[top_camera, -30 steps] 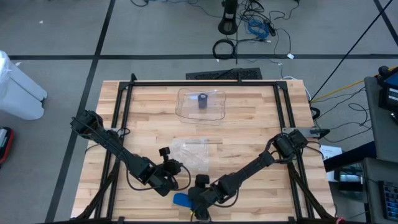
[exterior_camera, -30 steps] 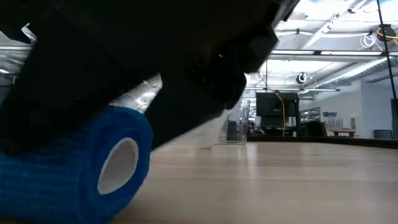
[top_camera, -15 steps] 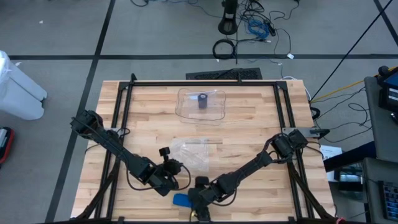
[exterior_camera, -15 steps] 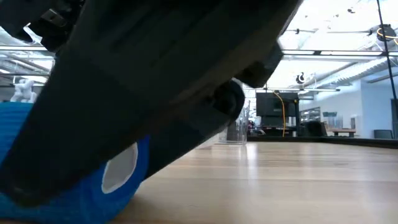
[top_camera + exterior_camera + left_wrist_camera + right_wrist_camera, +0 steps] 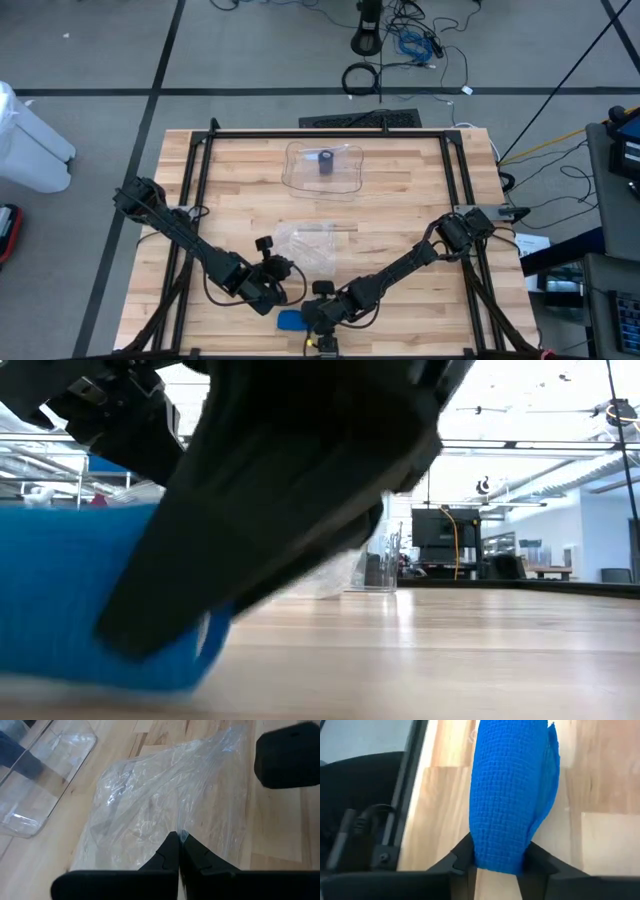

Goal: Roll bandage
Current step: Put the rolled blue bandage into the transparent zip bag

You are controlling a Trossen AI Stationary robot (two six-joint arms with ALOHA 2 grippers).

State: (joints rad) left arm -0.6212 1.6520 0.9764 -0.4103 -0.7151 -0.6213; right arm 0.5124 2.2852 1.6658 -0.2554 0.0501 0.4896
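A blue bandage roll [image 5: 290, 321] lies at the table's near edge, close up in the low view [image 5: 90, 590]. My right gripper [image 5: 304, 317] is shut on it. A loose flap of bandage [image 5: 552, 750] stands off the roll's far side. A clear plastic bag [image 5: 315, 245] lies flat in the middle of the table. My left gripper [image 5: 288, 272] is at the bag's near left corner, shut on the film. My left gripper pinches the bag's near edge [image 5: 181, 834] at its fingertips, slanting down from the near left. The rest of the bag lies slack on the table. My right gripper pinches the roll's near end [image 5: 500, 852] between its two fingers [image 5: 462, 857], which lie along the roll and slant down. The roll's far end points away from the fingers.
A clear tray [image 5: 300, 175] with a dark roll [image 5: 327, 163] upright in it stands at the far middle. A black frame rail [image 5: 330, 133] runs round the table. Bare wood lies to the right of the bag.
My right gripper has settled over the blue roll and taken hold of it. In the low view a dark finger now crosses in front of the roll's open end, and the roll has shifted and fills more of that view. My left gripper has kept still.
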